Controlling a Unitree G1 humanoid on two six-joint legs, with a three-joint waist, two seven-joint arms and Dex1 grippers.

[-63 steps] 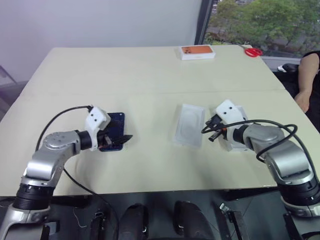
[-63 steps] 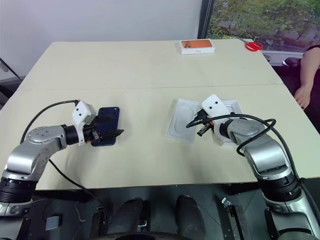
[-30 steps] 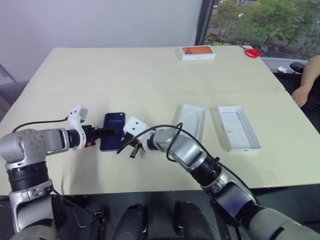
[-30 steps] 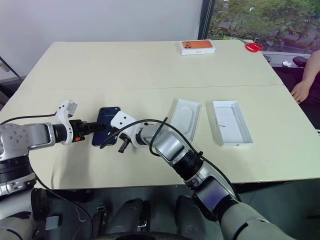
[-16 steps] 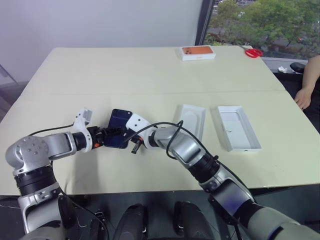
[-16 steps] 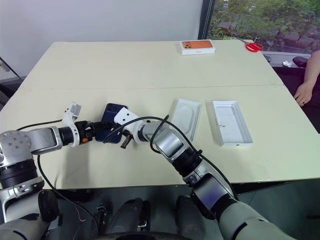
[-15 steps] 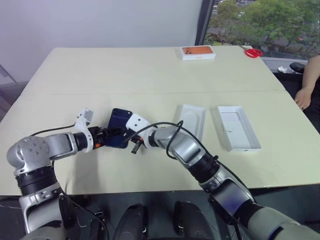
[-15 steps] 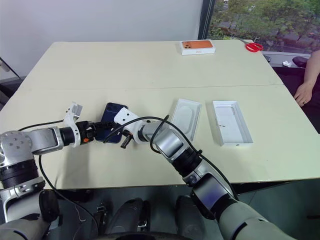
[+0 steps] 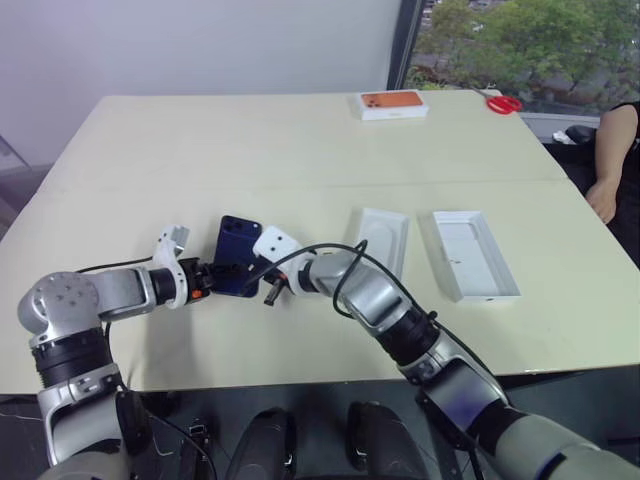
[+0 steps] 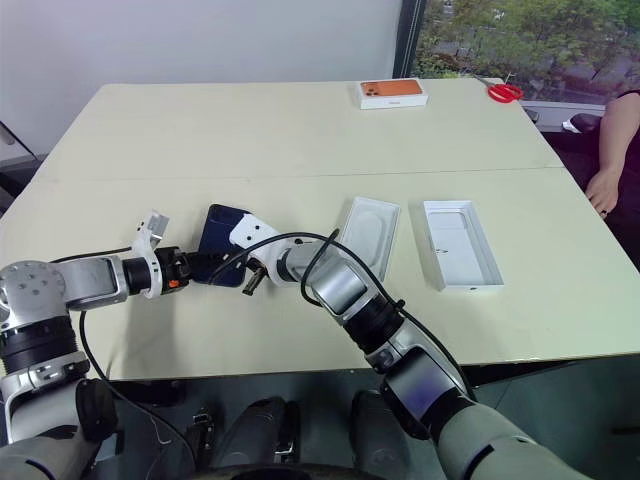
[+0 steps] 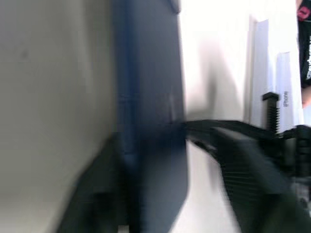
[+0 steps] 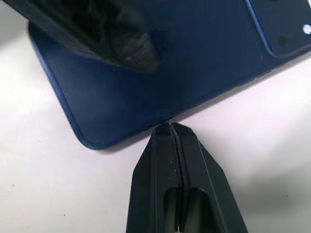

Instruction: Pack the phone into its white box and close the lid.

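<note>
Closing on the near end of the phone (image 12: 160, 68) between its two fingers (image 11: 243, 174), the left gripper (image 10: 205, 266) is about to grip the dark blue handset with its near end tipped up off the table (image 9: 300, 140). The right gripper (image 12: 174, 127), fingers pressed together, touches its tips to the phone's right edge. To the right lie a thin white insert (image 9: 381, 240), then the white box (image 9: 474, 253), open and well apart from the phone.
</note>
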